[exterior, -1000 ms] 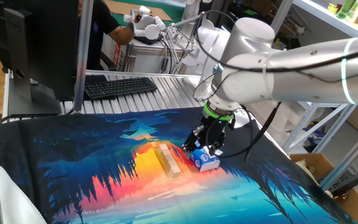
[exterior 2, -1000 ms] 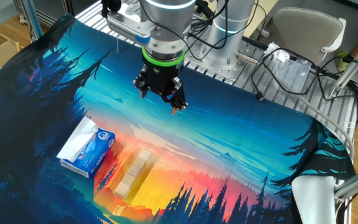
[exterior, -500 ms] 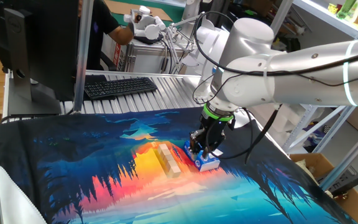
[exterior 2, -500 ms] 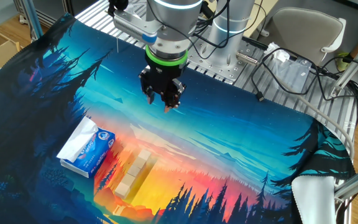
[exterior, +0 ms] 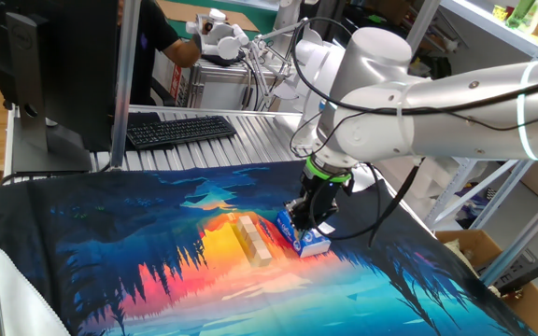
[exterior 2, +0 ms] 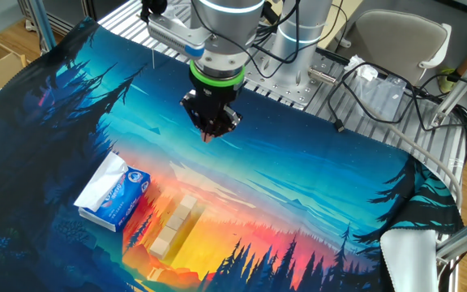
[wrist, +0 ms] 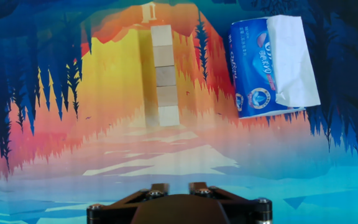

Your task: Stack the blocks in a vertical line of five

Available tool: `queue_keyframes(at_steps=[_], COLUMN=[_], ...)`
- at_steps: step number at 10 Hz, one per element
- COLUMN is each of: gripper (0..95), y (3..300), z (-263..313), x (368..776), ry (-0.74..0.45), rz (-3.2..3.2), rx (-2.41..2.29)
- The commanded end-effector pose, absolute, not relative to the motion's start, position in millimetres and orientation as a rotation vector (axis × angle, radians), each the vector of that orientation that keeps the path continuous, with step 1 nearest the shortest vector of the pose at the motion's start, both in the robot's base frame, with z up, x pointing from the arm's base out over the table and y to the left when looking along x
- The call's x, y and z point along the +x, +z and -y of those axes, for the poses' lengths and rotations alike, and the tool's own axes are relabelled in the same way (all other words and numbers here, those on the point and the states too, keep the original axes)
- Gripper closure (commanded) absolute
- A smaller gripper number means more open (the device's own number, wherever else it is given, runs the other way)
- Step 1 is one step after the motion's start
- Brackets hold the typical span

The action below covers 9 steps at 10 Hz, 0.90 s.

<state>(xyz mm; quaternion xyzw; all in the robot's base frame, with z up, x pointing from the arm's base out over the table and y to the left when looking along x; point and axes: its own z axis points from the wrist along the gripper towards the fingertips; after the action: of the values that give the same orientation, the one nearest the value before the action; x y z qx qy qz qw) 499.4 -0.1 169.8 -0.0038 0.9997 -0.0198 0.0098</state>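
Item: five blocks (wrist: 165, 76), touching in one straight row flat on your desk (exterior 2: 314, 203), beside the tissue pack (wrist: 271, 65). Row appears complete.

Hand (exterior 2: 210, 130): clenched, empty, hanging above the desk, well apart from the row.

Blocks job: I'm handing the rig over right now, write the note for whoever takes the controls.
Tool: shut, holding nothing, raised above the mat and away from the work.
Blocks: five cubes lying flat on the mat, touching end to end in one straight row. None sits on another.
Tissue pack: beside the row, apart from it.
Done: nothing stacked.
Left: the whole vertical stack of five. The tool must open before any grasp.
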Motion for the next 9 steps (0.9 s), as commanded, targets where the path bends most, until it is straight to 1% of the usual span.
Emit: queue_keyframes(at_steps=[1,9], gripper=[95.0,95.0], y=[168.4,141.8], z=[-0.5,2.7], x=[500.7,517.4], ry=[-0.061,-0.052], rz=[-3.124,-3.123], rx=[-0.012,0.005])
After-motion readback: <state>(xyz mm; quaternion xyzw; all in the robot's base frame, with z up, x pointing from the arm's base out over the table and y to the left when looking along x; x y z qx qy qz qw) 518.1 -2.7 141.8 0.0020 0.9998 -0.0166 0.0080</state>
